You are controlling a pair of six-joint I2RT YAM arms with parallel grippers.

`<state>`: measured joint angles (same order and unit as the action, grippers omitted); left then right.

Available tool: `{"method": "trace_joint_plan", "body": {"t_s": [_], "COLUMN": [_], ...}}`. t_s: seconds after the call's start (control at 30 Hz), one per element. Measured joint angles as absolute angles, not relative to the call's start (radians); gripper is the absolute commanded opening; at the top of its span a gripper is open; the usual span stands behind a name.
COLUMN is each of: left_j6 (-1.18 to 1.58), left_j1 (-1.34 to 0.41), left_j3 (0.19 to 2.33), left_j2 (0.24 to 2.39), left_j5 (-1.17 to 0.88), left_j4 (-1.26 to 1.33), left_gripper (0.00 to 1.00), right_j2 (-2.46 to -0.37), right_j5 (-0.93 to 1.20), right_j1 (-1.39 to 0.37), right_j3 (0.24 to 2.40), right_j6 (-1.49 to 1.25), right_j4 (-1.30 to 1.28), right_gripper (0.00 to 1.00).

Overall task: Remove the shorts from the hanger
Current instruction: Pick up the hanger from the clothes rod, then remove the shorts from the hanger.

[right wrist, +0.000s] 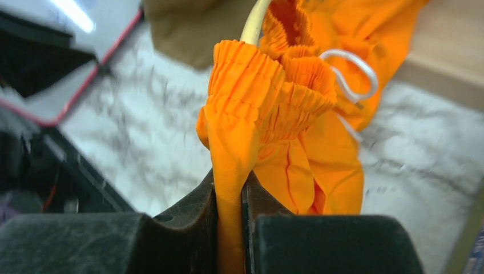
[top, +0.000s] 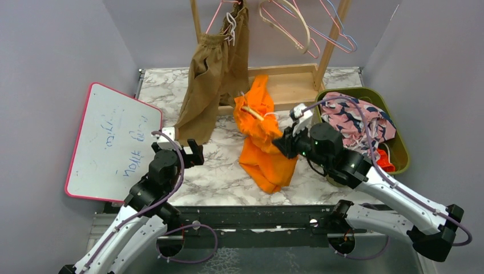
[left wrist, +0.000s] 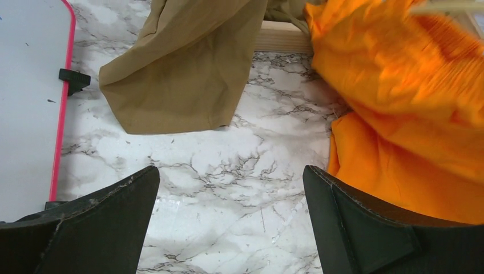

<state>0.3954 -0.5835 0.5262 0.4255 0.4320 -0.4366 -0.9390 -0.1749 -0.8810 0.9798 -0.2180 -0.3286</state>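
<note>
The right tool is closed tightly on a fold of the bright orange shorts, just under the gathered waistband. These shorts are held up, bunched at the top, over the middle of the worktop, and their lower part lies flat on the marble toward the near edge. One arm of a cream hanger is inside the waistband, and a white drawstring loop hangs beside it.

The left tool has its two fingers wide apart and holds nothing. It hangs over the bare marble near the left edge, between the hem of the tan-brown shorts and the orange fabric, touching neither of them.

The tan-brown shorts hang from a hanger on the wooden rack at the far edge, and their hem reaches down to the worktop. Some empty hangers are on the same rail.

A whiteboard with a pink frame leans at the left edge. At the right edge stands a green bin, and in it lie the pink shorts with dark blotches and a small red-orange piece under them.
</note>
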Motion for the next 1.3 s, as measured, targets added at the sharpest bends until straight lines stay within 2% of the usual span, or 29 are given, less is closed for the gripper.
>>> {"method": "trace_joint_plan", "body": {"t_s": [0.17, 0.3, 0.43, 0.53, 0.67, 0.83, 1.1, 1.23, 1.3], "left_j6": [0.381, 0.354, 0.341, 0.34, 0.36, 0.403, 0.479, 0.5, 0.513], "left_j1": [-0.583, -0.583, -0.583, -0.583, -0.583, -0.583, -0.583, -0.583, -0.583], "left_j3": [0.526, 0.526, 0.526, 0.517, 0.488, 0.478, 0.432, 0.424, 0.418], "left_j2": [0.416, 0.4, 0.363, 0.32, 0.272, 0.273, 0.314, 0.376, 0.406], "left_j5": [0.376, 0.247, 0.121, 0.071, 0.041, 0.038, 0.038, 0.031, 0.027], "left_j4": [-0.429, -0.386, -0.337, -0.301, -0.258, -0.244, -0.125, -0.079, -0.053], "left_gripper": [0.99, 0.99, 0.98, 0.94, 0.86, 0.84, 0.7, 0.54, 0.51], "right_j2": [-0.869, -0.887, -0.982, -1.046, -1.088, -1.084, -1.069, -1.055, -1.051], "right_j5": [0.067, 0.233, 0.364, 0.445, 0.534, 0.61, 0.662, 0.666, 0.669], "right_j1": [-0.882, -0.883, -0.882, -0.882, -0.882, -0.882, -0.882, -0.882, -0.882], "right_j3": [0.749, 0.648, 0.636, 0.638, 0.641, 0.641, 0.641, 0.641, 0.641], "right_j6": [-0.252, -0.299, -0.34, -0.356, -0.393, -0.439, -0.472, -0.495, -0.503], "right_j4": [-0.27, -0.158, -0.069, -0.018, 0.044, 0.109, 0.113, 0.12, 0.131], "right_gripper": [0.01, 0.01, 0.01, 0.01, 0.01, 0.01, 0.01, 0.01, 0.01]}}
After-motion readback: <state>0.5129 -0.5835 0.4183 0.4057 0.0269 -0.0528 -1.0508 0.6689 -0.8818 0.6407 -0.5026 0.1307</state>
